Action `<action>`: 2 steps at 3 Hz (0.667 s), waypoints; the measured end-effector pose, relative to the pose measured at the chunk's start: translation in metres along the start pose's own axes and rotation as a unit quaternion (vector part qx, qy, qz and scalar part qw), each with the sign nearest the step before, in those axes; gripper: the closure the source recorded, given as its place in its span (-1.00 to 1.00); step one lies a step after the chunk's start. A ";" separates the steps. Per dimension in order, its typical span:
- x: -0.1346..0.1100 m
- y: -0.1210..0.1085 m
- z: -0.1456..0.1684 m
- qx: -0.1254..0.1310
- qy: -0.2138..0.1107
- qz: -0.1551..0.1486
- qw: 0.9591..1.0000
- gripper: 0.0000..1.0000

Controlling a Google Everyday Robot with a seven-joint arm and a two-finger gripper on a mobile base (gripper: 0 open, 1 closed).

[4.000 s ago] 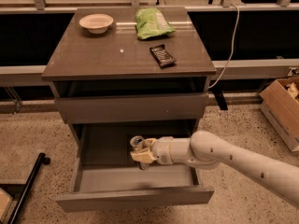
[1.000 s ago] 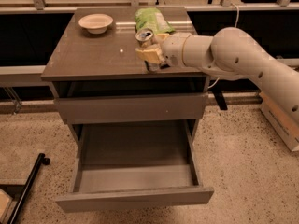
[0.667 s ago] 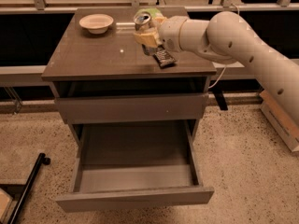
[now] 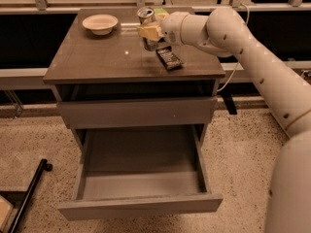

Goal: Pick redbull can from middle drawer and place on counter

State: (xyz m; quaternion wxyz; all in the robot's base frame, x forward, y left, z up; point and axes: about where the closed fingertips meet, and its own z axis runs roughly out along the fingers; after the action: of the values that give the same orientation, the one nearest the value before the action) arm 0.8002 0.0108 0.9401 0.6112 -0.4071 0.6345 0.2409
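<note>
Gripper (image 4: 149,32): yellowish fingers clamped on the redbull can (image 4: 145,14), held over the rear centre of the counter (image 4: 97,57).
Redbull can: kept upright, silver top shown above the fingers. Whether its base touches the counter cannot be told.
Arm (image 4: 243,38): white, extended in from the right.
Black snack bar (image 4: 168,58): laid flat on the counter, just beside the can, to its front right.
White bowl (image 4: 100,23): set at the rear left of the counter, well apart from the can.
Upper drawer front (image 4: 136,111): closed.
Middle drawer (image 4: 141,205): pulled open below it, over speckled floor (image 4: 243,149).
</note>
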 end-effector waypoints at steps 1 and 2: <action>0.021 -0.015 0.026 -0.022 -0.003 0.038 0.999 1.00; 0.043 -0.019 0.048 -0.048 0.004 0.073 0.996 0.98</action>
State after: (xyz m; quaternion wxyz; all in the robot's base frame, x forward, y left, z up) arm 0.8465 0.0292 0.8949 0.5697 -0.3897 0.6523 0.3133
